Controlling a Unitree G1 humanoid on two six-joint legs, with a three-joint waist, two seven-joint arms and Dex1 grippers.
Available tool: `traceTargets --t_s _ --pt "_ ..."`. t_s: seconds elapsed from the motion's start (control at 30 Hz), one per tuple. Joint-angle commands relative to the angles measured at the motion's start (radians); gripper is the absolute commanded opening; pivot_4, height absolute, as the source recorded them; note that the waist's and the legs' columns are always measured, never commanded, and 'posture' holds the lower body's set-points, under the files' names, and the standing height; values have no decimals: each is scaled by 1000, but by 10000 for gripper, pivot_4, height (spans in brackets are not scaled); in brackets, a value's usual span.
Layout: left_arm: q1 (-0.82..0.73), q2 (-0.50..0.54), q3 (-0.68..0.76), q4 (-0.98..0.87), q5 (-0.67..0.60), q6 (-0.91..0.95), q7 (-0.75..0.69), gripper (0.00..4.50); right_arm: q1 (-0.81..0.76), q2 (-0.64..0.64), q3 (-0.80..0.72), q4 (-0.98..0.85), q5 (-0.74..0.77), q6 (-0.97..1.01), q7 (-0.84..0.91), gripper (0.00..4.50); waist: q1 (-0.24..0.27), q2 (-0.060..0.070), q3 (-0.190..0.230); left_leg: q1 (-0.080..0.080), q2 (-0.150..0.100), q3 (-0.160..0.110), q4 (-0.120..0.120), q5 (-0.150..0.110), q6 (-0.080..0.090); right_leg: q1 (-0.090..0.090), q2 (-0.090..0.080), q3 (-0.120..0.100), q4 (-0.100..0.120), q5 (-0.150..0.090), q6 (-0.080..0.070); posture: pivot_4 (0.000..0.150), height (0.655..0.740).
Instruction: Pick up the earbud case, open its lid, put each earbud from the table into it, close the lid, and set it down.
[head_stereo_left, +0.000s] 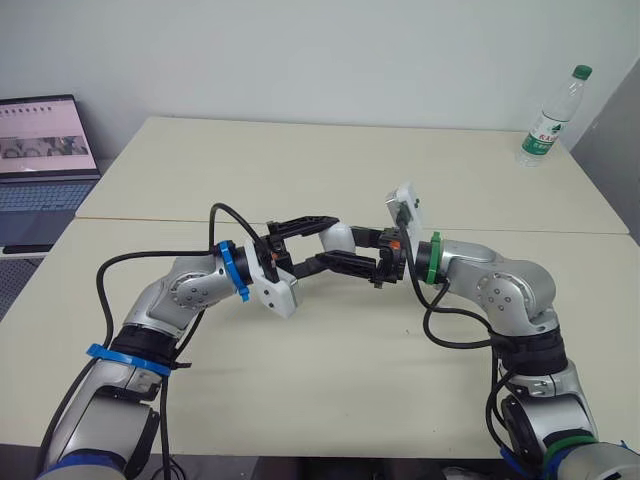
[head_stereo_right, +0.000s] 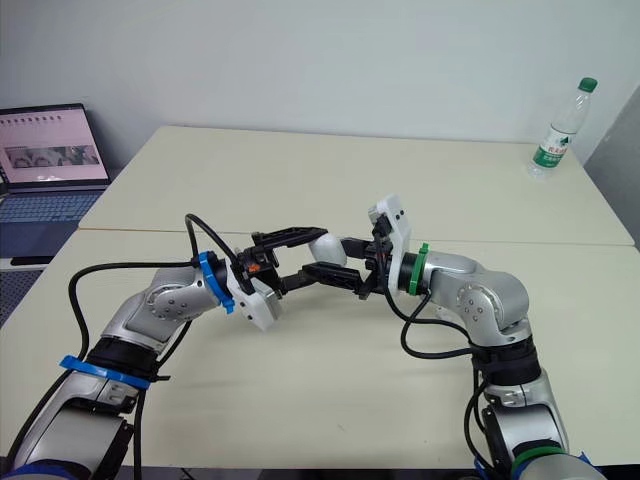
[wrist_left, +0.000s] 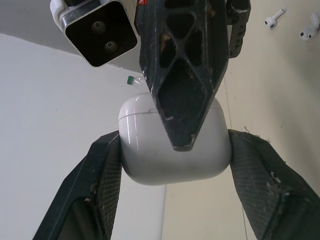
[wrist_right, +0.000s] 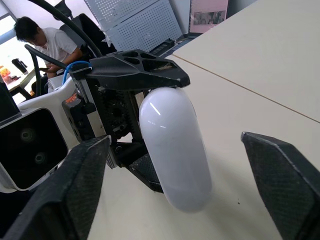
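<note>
— What's the room like?
— A pale worktop (head_stereo_left: 350, 160) made of two joined tables against a white wall. A laptop (head_stereo_left: 45, 150) sits off its left side, a water bottle (head_stereo_left: 550, 118) at the far right corner, and a person (wrist_right: 42, 42) is seated in the background.
— And the earbud case (head_stereo_left: 338, 240)?
— It's above the worktop's middle, clamped between the left claw's (wrist_left: 174, 150) two fingers.
— The right claw (wrist_right: 174, 139)?
— It faces the left one, fingers spread wide on either side of the case. Two earbuds (wrist_left: 272, 19) lie on the worktop.
</note>
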Motion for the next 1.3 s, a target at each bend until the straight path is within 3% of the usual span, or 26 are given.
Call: traceTargets --t_s 0.03,0.23,0.27,0.47,0.63,0.67,0.77,0.9,0.97,1.07,1.17,1.3 --pt "-24 -6 21 -12 -8 -20 24 28139 -23 1 -6 -6 -8 -35 -2 32404 0 0 0 0 0 0 0 0 0 0 0 0 0 0 0 1500 7400" --pt "-24 -11 22 -14 4 -22 33 28139 -24 -13 5 1 -17 -48 18 11605 0 0 0 0 0 0 0 0 0 0 0 0 0 0 0 1500 7400" --pt "-24 -13 23 -14 8 -21 36 28139 -21 -17 9 -1 -18 -51 25 10053 0 0 0 0 0 0 0 0 0 0 0 0 0 0 0 1500 7400" --pt "-17 -14 22 -25 8 -23 39 28139 -20 -20 8 3 -18 -58 38 10022 0 0 0 0 0 0 0 0 0 0 0 0 0 0 0 1500 7400" --pt "9 15 -27 -75 -167 37 -86 43743 -34 -16 3 32 -45 -79 16 9678 0 0 0 0 0 0 0 0 0 0 0 0 0 0 0 1500 7400" --pt "14 28 -32 -101 -223 79 -126 44437 -36 -14 2 39 -53 -87 7 9678 0 0 0 0 0 0 0 0 0 0 0 0 0 0 0 1500 7400" --pt "28 73 -42 -199 -411 248 -267 44437 -38 -16 9 60 -90 -118 -16 9678 -3 0 0 0 0 0 0 0 0 0 0 0 0 0 0 1500 7400" --pt "-25 176 -2 -354 -730 813 -477 44437 -9 -97 132 89 -275 -287 22 9678 -4 0 0 0 0 0 0 0 0 0 2 0 0 0 0 1500 7400" --pt "-91 214 1 -360 -800 1034 -559 44437 -3 -115 173 94 -319 -337 44 9678 -4 0 0 0 0 0 1 0 0 0 3 -1 0 0 0 1500 7400" --pt "-167 237 -9 -331 -835 1187 -706 44437 -5 -114 218 97 -368 -393 65 9678 -4 0 0 0 1 0 1 0 0 0 11 -1 0 -1 1 1500 7400" --pt "-232 222 -39 -277 -797 1242 -824 38358 -16 -99 246 86 -395 -408 77 9678 -5 0 0 0 1 1 1 0 0 0 12 0 0 -1 1 1500 7400" --pt "-271 203 -84 -217 -682 1234 -903 25917 -36 -88 271 69 -424 -406 92 9678 -3 0 0 0 2 1 1 0 0 -2 13 0 0 -1 0 1500 7400"
